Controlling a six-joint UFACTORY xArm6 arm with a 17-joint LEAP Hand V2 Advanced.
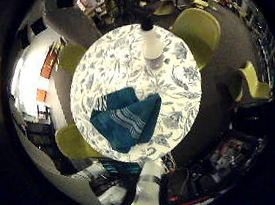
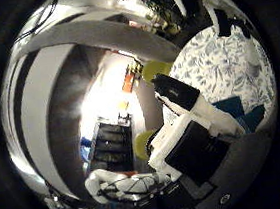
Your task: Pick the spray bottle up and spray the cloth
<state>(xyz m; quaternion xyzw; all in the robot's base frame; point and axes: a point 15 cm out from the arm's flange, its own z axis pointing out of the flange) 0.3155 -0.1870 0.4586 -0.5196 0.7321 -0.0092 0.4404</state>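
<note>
A white spray bottle (image 1: 151, 42) with a black trigger head stands upright near the edge of a round table (image 1: 181, 87) covered in a floral cloth. A teal striped cloth (image 1: 126, 117) lies crumpled on the table, away from the bottle. My right hand (image 2: 189, 140) is high above the table, well clear of both. Its white and black fingers (image 2: 179, 92) reach out relaxed with nothing between them. One finger also shows in the little finger side view (image 1: 148, 187). A corner of the teal cloth (image 2: 250, 115) peeks past the fingers in the thumb side view.
Yellow chairs ring the table (image 1: 201, 26) (image 1: 251, 83) (image 1: 74, 142). Shelves and furniture (image 1: 44, 66) stand along the room's wall. The thumb side view shows the floor and a dark cabinet (image 2: 109, 143) beside the table.
</note>
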